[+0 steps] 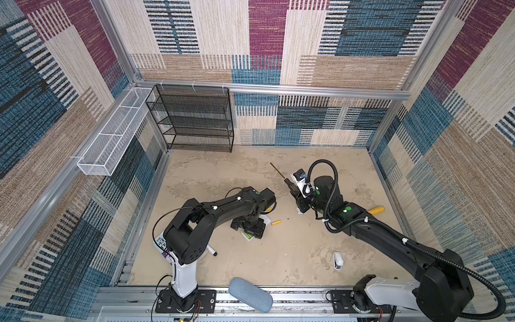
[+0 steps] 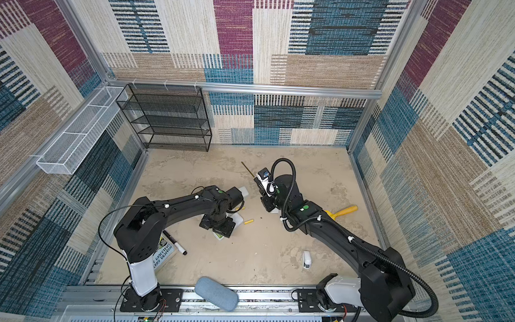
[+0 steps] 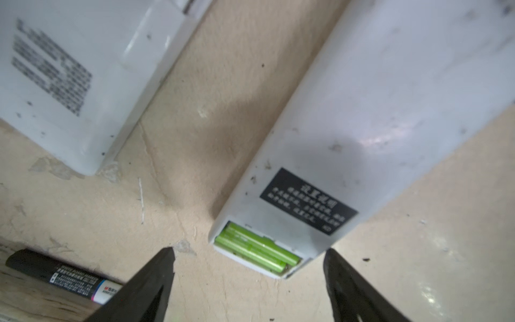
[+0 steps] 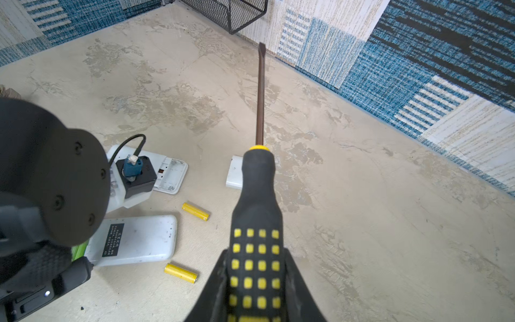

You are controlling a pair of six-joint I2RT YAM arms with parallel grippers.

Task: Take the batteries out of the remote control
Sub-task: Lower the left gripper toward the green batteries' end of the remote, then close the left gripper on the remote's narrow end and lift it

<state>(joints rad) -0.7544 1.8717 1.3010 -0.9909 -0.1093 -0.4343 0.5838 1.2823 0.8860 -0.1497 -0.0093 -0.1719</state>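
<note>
**Left gripper** (image 3: 249,252): jaws wide apart and holding nothing. It is set low over one end of a white remote (image 3: 376,97) that lies face down on the beige table (image 3: 83,209). One black finger (image 3: 150,284) stands on each side of that end; whether either touches it cannot be told.

**Task items:** the remote's battery bay is uncovered, and two green batteries (image 3: 256,248) lie in it side by side. A second remote (image 4: 171,175), also white, lies just beside the first. Its bay is open and empty, and it is partly hidden by the left wrist. Two yellow batteries (image 4: 196,211) lie loose on the table. One is near the ends of both remotes, the other just beside the first remote's long edge.

**Right gripper** (image 4: 255,252): closed on the black-and-yellow handle of a screwdriver (image 4: 257,181). The tool is held clear of the table, well apart from both remotes. Its shaft points toward the back wall and the black mesh rack (image 1: 193,118). A small white flat piece (image 4: 233,172) lies on the table, partly behind the handle.

**Farther out:**
- A black marker (image 3: 55,274) lies beside a book (image 2: 163,250) under the left arm.
- A yellow-handled tool (image 1: 377,210) shows behind the right arm.
- A small white device (image 1: 338,260) sits near the front.
- A blue-grey pouch (image 1: 250,294) rests at the front edge.
- A white mesh basket (image 1: 113,133) hangs on the left wall.
</note>
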